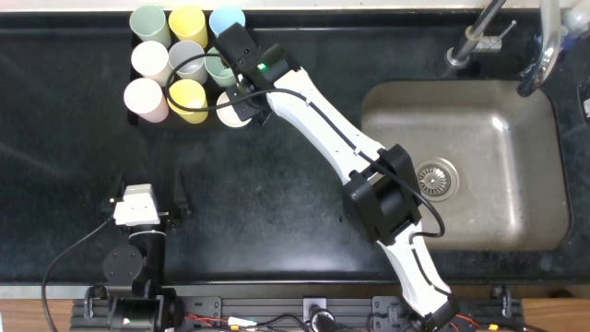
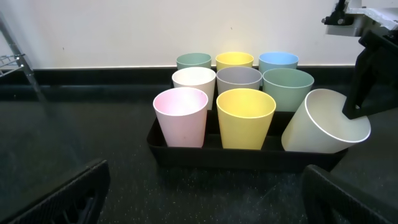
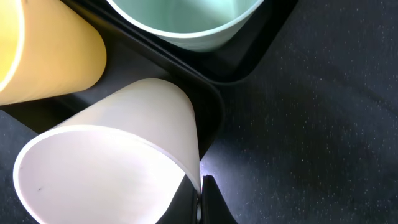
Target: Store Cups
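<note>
Cup (image 2: 323, 124) first: the cream one leans tilted in the last free corner of the black tray (image 2: 186, 154), just beside the yellow cup (image 2: 245, 118), its rim pinched in your right gripper (image 3: 200, 199). You can judge it light, thin-walled and slick, so hold the rim wall gently, since a hard squeeze may flex it. Your left gripper (image 2: 205, 202) sits spread wide and empty, well apart; no label or writing shows.
</note>
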You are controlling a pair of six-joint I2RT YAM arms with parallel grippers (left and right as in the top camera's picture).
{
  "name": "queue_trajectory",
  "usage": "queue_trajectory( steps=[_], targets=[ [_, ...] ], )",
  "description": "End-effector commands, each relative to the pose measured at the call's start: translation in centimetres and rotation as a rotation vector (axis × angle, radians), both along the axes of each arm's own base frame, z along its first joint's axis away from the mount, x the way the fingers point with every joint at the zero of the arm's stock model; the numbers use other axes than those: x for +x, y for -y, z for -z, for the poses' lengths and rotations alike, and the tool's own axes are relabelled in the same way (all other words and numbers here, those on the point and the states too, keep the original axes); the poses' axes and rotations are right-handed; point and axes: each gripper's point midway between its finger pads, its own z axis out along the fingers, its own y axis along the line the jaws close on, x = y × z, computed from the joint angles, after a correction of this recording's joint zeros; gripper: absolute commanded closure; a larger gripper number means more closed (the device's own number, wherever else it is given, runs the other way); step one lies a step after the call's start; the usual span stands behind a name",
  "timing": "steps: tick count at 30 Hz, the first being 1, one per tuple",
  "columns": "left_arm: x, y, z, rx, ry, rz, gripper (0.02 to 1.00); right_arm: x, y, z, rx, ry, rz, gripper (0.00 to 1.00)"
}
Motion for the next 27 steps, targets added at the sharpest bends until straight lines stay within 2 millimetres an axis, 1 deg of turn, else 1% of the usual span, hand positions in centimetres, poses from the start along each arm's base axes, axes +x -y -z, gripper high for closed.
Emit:
queue_trajectory(
  steps=[1, 3, 4, 5, 7, 8, 11, 13, 14, 16, 17, 18, 20, 23, 24, 27],
  targets=[
    [0.0, 0.0, 0.0, 0.011, 0.005, 0.005, 0.018, 0.4, -0.2, -0.4, -0.001, 0.022, -0.024, 0.956],
    [0.0, 0.0, 0.0, 0.011, 0.005, 0.005, 0.018, 0.5, -0.2, -0.5, 0.001, 0.024, -0.023, 0.958],
    [0.0, 0.0, 0.0, 0.011, 0.005, 0.005, 0.018, 0.5, -0.2, -0.5, 0.001, 0.025, -0.023, 0.939],
    [0.0, 0.0, -0.1, 0.011, 0.005, 0.005, 0.020, 0.5, -0.2, -0.5, 0.002, 0.024, -0.023, 0.884],
    [0.0, 0.0, 0.0, 0.011, 0.005, 0.005, 0.018, 0.5, -0.3, -0.5, 0.002, 0.025, -0.023, 0.634],
    [0.0, 0.0, 0.0, 0.011, 0.005, 0.005, 0.018, 0.5, -0.3, -0.5, 0.002, 0.025, -0.023, 0.557],
    [0.0, 0.0, -0.1, 0.011, 0.005, 0.005, 0.018, 0.5, -0.3, -0.5, 0.003, 0.026, -0.024, 0.406],
    [0.0, 0.0, -0.1, 0.011, 0.005, 0.005, 0.018, 0.6, -0.3, -0.5, 0.006, 0.029, -0.024, 0.332],
    [0.0, 0.0, 0.0, 0.011, 0.005, 0.005, 0.018, 0.6, -0.4, -0.6, 0.008, 0.032, -0.023, 0.275],
    [0.0, 0.0, 0.0, 0.011, 0.005, 0.005, 0.020, 0.8, -0.5, -0.6, 0.013, 0.038, -0.023, 0.191],
    [0.0, 0.0, 0.0, 0.011, 0.005, 0.005, 0.018, 0.8, -0.5, -0.7, 0.015, 0.040, -0.023, 0.123],
    [0.0, 0.0, 0.0, 0.011, 0.005, 0.005, 0.018, 0.9, -0.6, -0.8, 0.019, 0.045, -0.023, 0.009],
    [0.0, 0.0, 0.0, 0.011, 0.005, 0.005, 0.018, 1.2, -0.9, -1.3, 0.033, 0.063, -0.023, 0.003],
    [0.0, 0.0, 0.0, 0.011, 0.005, 0.005, 0.018, 1.9, -1.3, -2.8, 0.066, 0.104, -0.021, 0.003],
    [0.0, 0.0, -0.1, 0.011, 0.005, 0.005, 0.018, 2.2, -1.3, -3.5, 0.079, 0.120, -0.018, 0.005],
    [0.0, 0.0, 0.0, 0.011, 0.005, 0.005, 0.018, 3.1, -1.2, -6.3, 0.126, 0.180, -0.006, 0.003]
  ],
)
